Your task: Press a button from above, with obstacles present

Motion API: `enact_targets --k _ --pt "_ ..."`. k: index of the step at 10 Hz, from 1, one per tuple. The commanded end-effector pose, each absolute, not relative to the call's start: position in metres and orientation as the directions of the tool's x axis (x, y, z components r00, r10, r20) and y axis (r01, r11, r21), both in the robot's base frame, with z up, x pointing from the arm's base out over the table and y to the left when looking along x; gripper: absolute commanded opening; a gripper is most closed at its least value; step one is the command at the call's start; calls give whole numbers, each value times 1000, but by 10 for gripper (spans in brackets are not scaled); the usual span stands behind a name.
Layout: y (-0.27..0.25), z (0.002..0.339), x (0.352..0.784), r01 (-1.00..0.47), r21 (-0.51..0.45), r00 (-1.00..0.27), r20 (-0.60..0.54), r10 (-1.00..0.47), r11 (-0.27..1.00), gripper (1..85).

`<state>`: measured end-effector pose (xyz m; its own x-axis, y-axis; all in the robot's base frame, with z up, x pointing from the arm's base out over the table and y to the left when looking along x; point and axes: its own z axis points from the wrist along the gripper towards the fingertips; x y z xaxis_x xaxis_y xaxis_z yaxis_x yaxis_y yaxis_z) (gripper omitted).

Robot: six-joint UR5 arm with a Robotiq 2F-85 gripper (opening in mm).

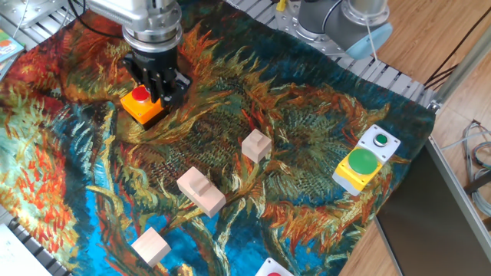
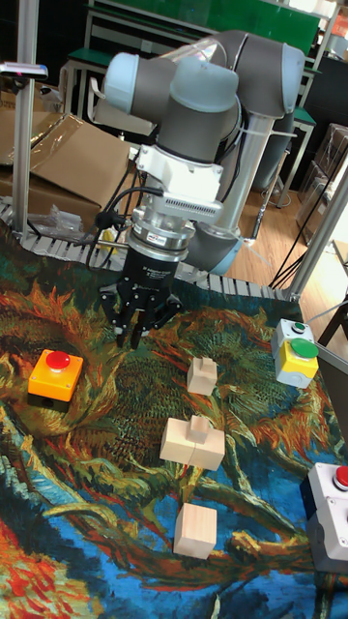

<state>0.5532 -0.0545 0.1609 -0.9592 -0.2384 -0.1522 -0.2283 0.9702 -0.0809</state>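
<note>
The button (image 1: 140, 94) is a small red cap on an orange box (image 1: 144, 109) at the left back of the patterned cloth; it also shows as the button (image 2: 58, 361) in the tall view. My gripper (image 1: 159, 86) hangs just behind and to the right of it, fingers pointing down. In the tall view the gripper (image 2: 131, 340) is off to the box's side and above the cloth, its black fingertips a little apart with nothing between them. The obstacles are pale wooden blocks: a small cube (image 1: 256, 146), a stepped block (image 1: 201, 191) and a cube (image 1: 150, 246).
A large green button on a yellow box (image 1: 360, 169) and a small green button on a white box (image 1: 380, 141) stand at the right edge. A red button on a grey box (image 2: 333, 503) sits at the front right. The arm's base (image 1: 337, 23) is behind the cloth.
</note>
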Motion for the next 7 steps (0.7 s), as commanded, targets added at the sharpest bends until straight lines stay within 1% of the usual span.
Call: enact_targets --k 1,2,4,7 --pt "-38 162 566 -192 -7 -952 -243 -188 981 273" --pt "-42 161 566 -194 -26 -951 -241 -194 981 230" --pt "-63 161 562 -220 -110 -949 -206 -239 969 193" --pt "-67 158 545 -211 -95 -964 -142 -223 973 183"
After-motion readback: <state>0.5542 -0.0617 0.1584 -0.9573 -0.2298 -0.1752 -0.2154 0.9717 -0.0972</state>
